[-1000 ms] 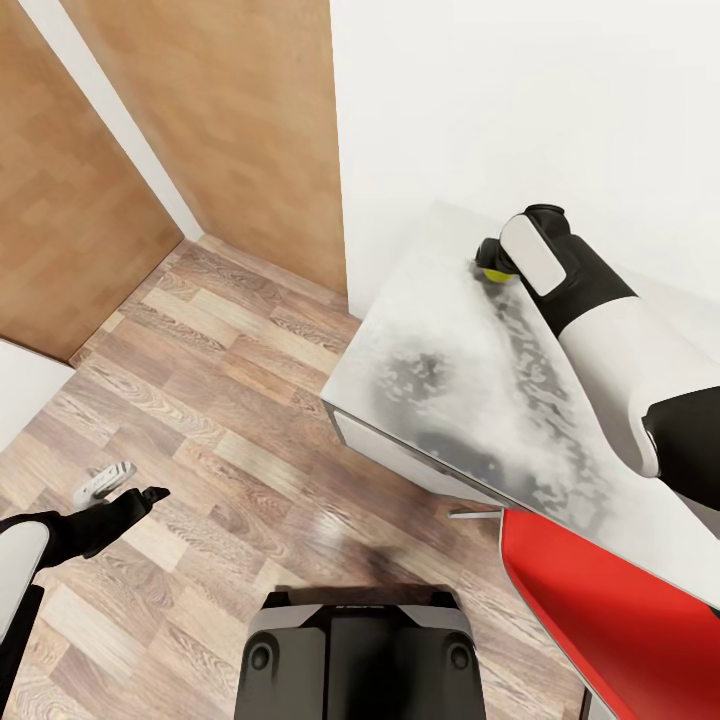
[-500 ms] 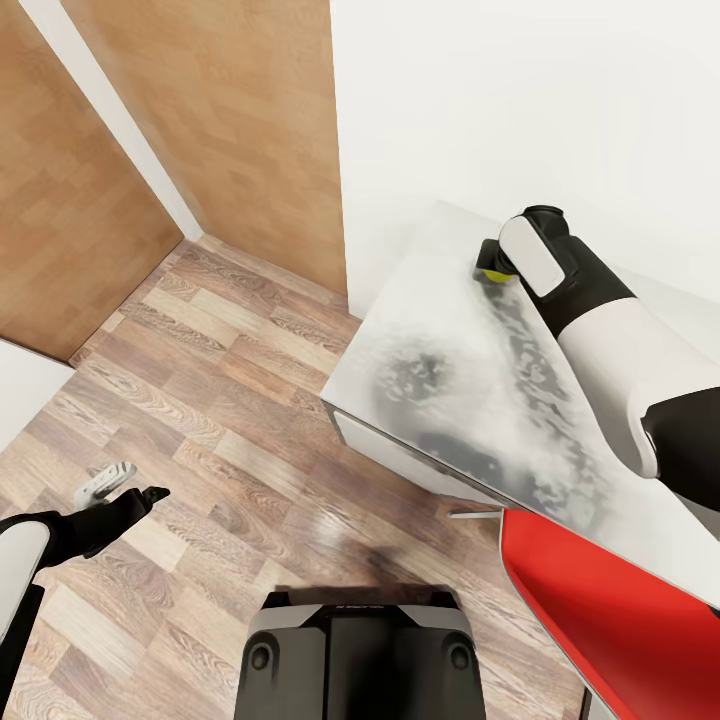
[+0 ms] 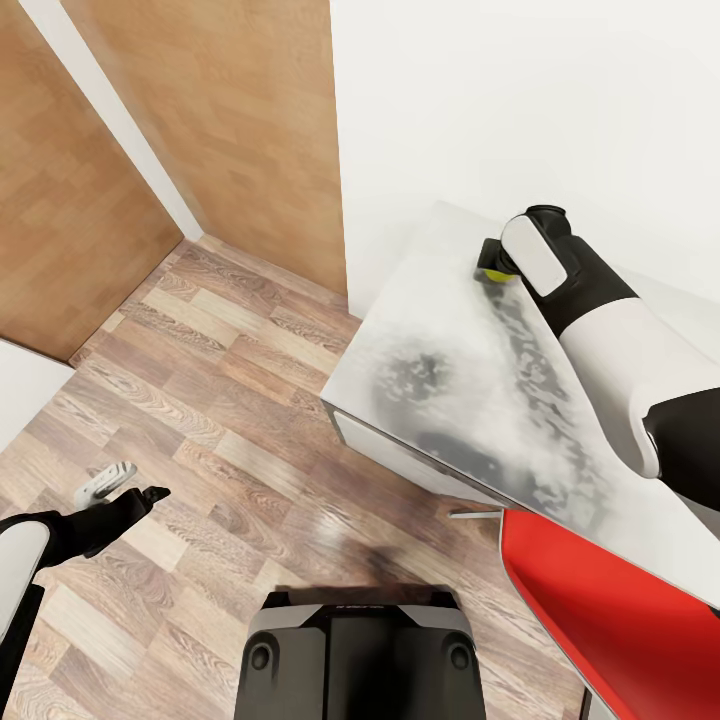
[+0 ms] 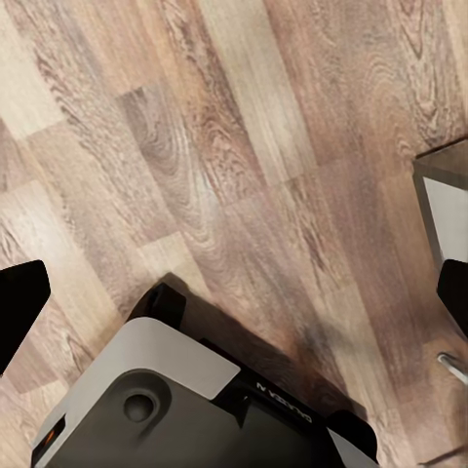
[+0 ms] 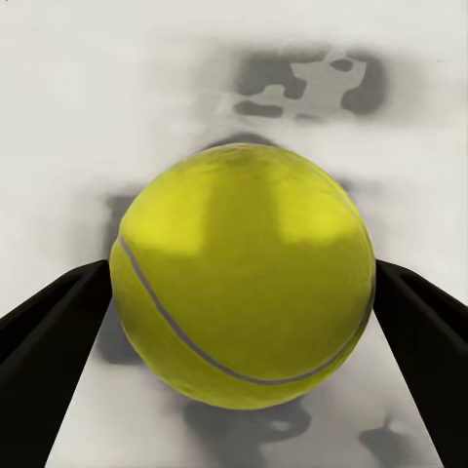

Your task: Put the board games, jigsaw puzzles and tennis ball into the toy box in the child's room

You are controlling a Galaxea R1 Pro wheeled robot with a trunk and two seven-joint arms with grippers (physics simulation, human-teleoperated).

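Observation:
A small yellow-green tennis ball [image 3: 492, 272] sits on the far part of the light grey table [image 3: 450, 400], close to the white wall. My right gripper [image 3: 490, 260] reaches over the table and is shut on it. In the right wrist view the tennis ball [image 5: 244, 283] rests on the tabletop, with a dark finger [image 5: 49, 331] pressed to each side. My left gripper [image 3: 125, 485] hangs open over the wood-plank floor at lower left, holding nothing. In the left wrist view its fingertips [image 4: 19, 302] stand wide apart.
Wooden wardrobe doors [image 3: 240, 120] stand at the back left beside the white wall. A red chair [image 3: 600, 610] sits against the table's near edge at lower right. My dark base [image 3: 360, 650] is at the bottom, with floor [image 3: 220, 400] to its left.
The right gripper and the tennis ball have shifted very slightly toward the wall. The left arm has not moved.

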